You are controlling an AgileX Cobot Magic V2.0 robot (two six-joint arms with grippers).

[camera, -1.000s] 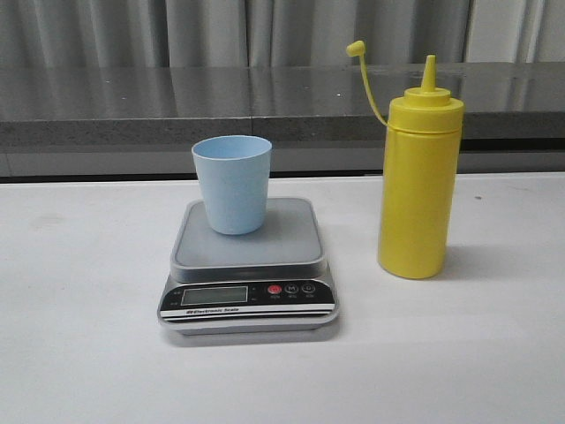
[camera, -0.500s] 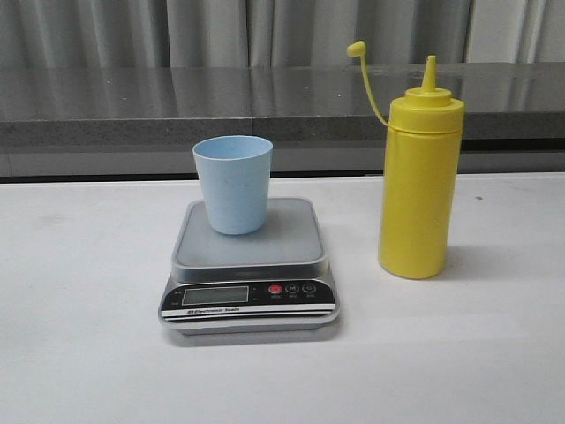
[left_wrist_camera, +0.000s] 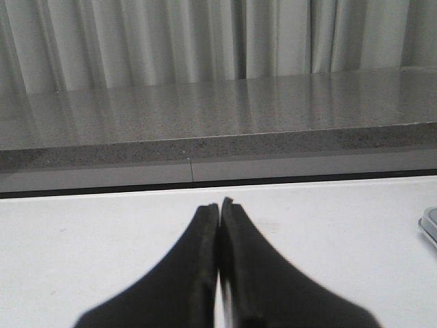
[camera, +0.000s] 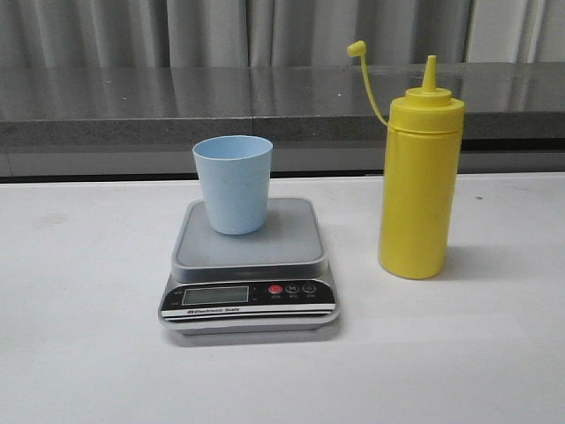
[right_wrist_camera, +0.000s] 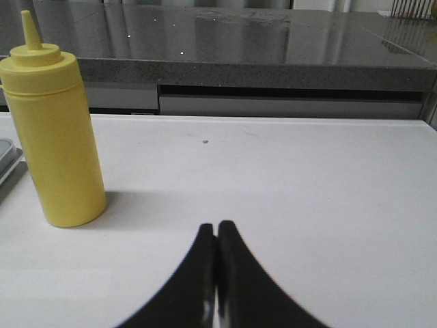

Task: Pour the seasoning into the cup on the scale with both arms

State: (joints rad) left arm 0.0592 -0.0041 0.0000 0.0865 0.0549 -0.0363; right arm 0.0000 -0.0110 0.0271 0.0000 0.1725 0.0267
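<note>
The light blue cup (camera: 232, 184) stands upright on the grey scale (camera: 250, 265), toward the platform's back left. The yellow seasoning bottle (camera: 418, 181) stands upright on the white table to the right of the scale, its cap hanging off on its tether. The bottle also shows in the right wrist view (right_wrist_camera: 53, 133). Neither arm shows in the front view. My left gripper (left_wrist_camera: 220, 205) is shut and empty over bare table; a corner of the scale (left_wrist_camera: 429, 224) shows at that view's edge. My right gripper (right_wrist_camera: 216, 227) is shut and empty, apart from the bottle.
The white table (camera: 88, 353) carries the scale and bottle. A dark grey stone counter (camera: 132, 106) runs along the back behind the table, with grey curtains above it.
</note>
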